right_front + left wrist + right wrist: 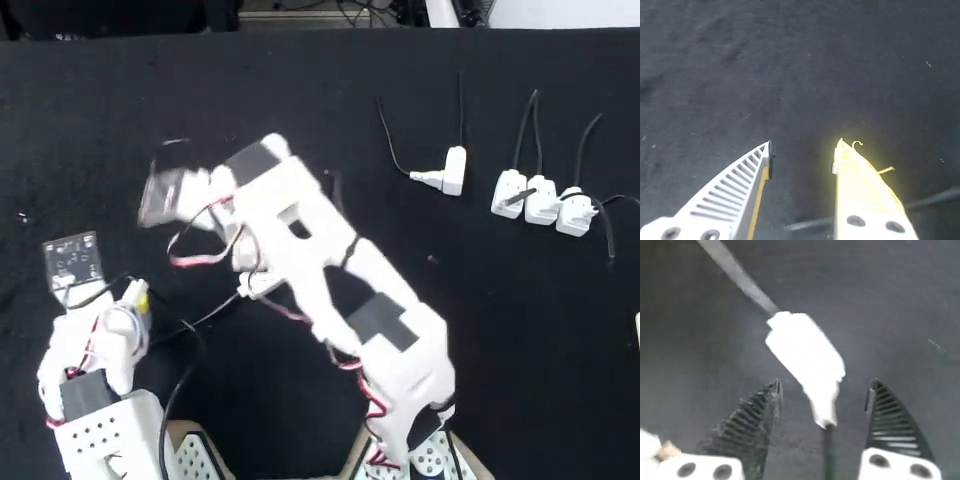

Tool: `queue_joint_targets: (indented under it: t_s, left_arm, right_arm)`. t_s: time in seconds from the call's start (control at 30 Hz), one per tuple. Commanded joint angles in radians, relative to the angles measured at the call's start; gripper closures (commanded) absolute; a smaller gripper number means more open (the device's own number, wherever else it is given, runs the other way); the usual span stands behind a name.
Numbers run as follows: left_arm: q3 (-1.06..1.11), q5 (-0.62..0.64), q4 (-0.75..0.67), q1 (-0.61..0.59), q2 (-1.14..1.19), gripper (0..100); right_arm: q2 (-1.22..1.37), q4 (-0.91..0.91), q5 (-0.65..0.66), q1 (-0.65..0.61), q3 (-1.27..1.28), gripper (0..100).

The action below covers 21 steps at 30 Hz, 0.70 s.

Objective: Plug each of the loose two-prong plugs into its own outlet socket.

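Observation:
A white two-prong plug [805, 355] with a grey cable lies on the black cloth in the right wrist view. My right gripper [823, 385] is open, its black fingers [757, 425] on either side of the plug and apart from it. In the high view the right arm [300, 230] stretches up and left to about the table's middle, and its wrist end [162, 195] is blurred. My left gripper [803, 144] is open over bare cloth, one finger white and one yellow; it sits at the near left [133, 293]. Another white plug [447, 172] lies at the far right, beside three white outlet blocks [541, 200].
Thin black cables [388, 140] run from the plug and the outlet blocks toward the table's far edge. A dark cable [935, 197] crosses the cloth close behind the left gripper's fingers. Both arm bases [400, 450] stand at the near edge.

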Motion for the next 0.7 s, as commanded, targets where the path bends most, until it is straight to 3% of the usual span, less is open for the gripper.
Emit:
queue_joint_targets:
  t_s: [0.0,0.1,0.47,0.67]
  left_arm:
    - [-0.019,0.061,-0.044,-0.079,-0.008,79]
    - [-0.022,0.074,-0.063,-0.122,-0.008,79]
    - [-0.022,0.074,-0.072,-0.130,-0.008,79]
    - [-0.022,0.074,-0.072,-0.130,-0.008,79]
  right_arm:
    - [-0.062,-0.012,0.169,-0.063,0.084,75.0]
    - [-0.064,-0.075,0.238,-0.064,0.171,75.0]
    - [-0.064,-0.361,0.241,0.044,0.343,75.3]
    - [-0.064,-0.390,0.241,0.044,0.369,75.5]
